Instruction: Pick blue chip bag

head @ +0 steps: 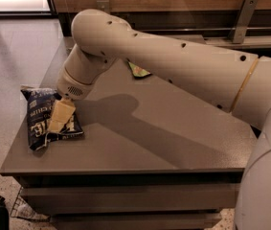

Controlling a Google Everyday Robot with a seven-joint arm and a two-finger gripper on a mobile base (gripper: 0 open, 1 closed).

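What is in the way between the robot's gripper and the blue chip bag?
Nothing visible. The gripper rests right on the blue chip bag near the left edge of the table. The green pouch lies farther back, partly behind the arm.

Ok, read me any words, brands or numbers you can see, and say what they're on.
"KETTLE": large white letters running sideways on the blue chip bag, by the gripper at the left edge of the table.
Smaller white panels on the bag: too blurred to read.
Green pouch: nothing legible.
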